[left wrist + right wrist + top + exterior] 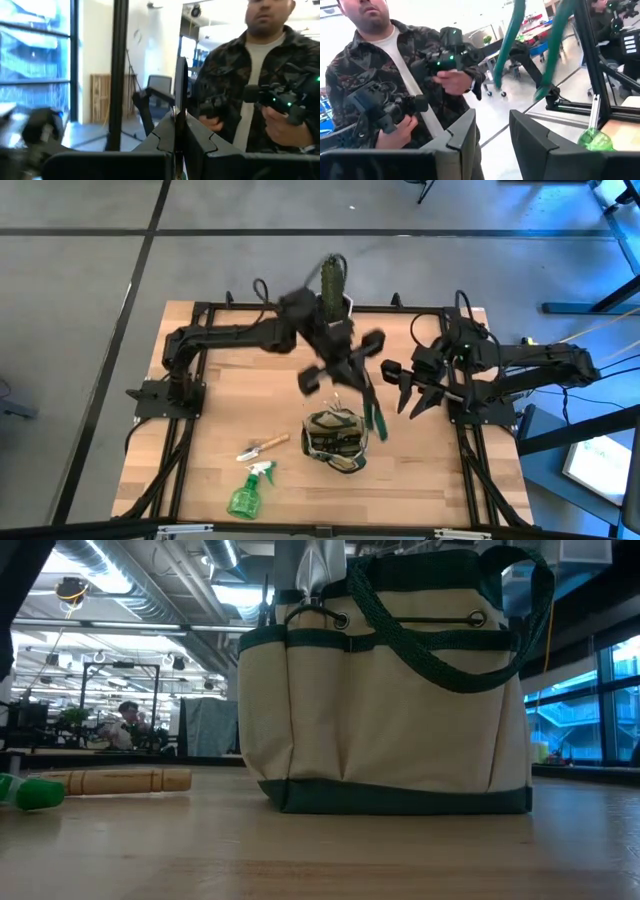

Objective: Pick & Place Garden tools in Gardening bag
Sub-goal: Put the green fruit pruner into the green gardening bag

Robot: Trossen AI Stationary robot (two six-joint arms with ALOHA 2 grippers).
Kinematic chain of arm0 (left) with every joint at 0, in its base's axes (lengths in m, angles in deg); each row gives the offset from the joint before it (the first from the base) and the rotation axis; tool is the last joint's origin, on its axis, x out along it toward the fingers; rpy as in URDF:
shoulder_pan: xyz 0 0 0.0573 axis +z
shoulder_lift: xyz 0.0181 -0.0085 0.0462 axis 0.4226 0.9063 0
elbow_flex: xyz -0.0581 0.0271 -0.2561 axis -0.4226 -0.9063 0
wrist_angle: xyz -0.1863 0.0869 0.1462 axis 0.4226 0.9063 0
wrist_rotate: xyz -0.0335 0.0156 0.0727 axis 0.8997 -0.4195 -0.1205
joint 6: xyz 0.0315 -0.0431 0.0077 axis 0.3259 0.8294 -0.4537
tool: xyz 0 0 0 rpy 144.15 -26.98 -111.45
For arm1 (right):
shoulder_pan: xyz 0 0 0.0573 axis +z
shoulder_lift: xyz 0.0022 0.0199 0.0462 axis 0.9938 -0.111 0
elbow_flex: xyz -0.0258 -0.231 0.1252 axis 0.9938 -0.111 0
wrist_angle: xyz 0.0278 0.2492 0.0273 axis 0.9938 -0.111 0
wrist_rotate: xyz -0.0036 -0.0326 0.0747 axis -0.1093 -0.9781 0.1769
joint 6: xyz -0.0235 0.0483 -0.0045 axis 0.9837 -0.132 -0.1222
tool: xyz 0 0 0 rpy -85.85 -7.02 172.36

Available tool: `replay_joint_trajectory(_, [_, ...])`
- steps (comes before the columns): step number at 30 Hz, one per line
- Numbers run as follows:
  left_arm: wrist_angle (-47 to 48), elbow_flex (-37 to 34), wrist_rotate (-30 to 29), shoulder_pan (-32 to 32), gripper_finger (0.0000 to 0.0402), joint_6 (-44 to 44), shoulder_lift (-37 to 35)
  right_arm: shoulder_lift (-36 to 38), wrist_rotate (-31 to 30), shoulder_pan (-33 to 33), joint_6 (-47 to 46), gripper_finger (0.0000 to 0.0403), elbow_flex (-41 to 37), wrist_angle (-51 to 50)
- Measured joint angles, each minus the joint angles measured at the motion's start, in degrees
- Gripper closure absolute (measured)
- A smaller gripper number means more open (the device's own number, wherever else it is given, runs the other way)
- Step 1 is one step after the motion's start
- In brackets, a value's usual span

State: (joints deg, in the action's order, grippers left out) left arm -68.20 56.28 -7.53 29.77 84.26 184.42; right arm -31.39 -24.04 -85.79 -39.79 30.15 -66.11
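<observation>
High view: left tool [365,395] clamped on shears [374,412] well above bag [335,438] rim; right tool [412,402] apart.

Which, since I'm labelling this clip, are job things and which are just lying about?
Job: gardening bag; shears, held by the left gripper; trowel; spray bottle.
Just there: cactus in its pot; person beyond the table.

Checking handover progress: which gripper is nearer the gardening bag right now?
Left. The left gripper hangs well above the gardening bag, holding the green-handled shears. The right gripper is apart, off to the bag's right.
</observation>
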Motion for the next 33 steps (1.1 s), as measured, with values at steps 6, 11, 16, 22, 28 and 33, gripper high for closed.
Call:
replay_joint_trajectory(6, [-16.8, 0.0, 5.2, 6.7, 0.0393, 11.8, 2.4, -2.2, 7.9, -3.9, 4.1, 0.0283, 0.0, 0.4])
replay_joint_trajectory(11, [-29.2, 0.0, 6.4, 9.9, 0.0393, 23.6, 4.7, -5.1, 14.9, -10.9, 5.4, 0.0288, 0.0, 1.1])
replay_joint_trajectory(16, [-31.9, 0.0, 8.6, 11.0, 0.0394, 26.7, 5.3, -6.5, 19.5, -16.0, 4.5, 0.0309, 0.0, 4.4])
replay_joint_trajectory(22, [-31.8, 0.0, 12.6, 13.2, 0.0394, 29.0, 5.3, -9.3, 20.9, -21.2, 2.2, 0.0338, 0.0, 9.0])
replay_joint_trajectory(28, [-32.2, 0.0, 13.3, 15.4, 0.0394, 29.4, 5.3, -14.5, 15.6, -23.2, -12.3, 0.0364, 0.0, 21.4])
replay_joint_trajectory(33, [-35.8, 0.0, 11.9, 16.4, 0.0394, 31.6, 5.0, -15.7, 4.7, -22.8, -27.2, 0.0368, 0.0, 32.5])
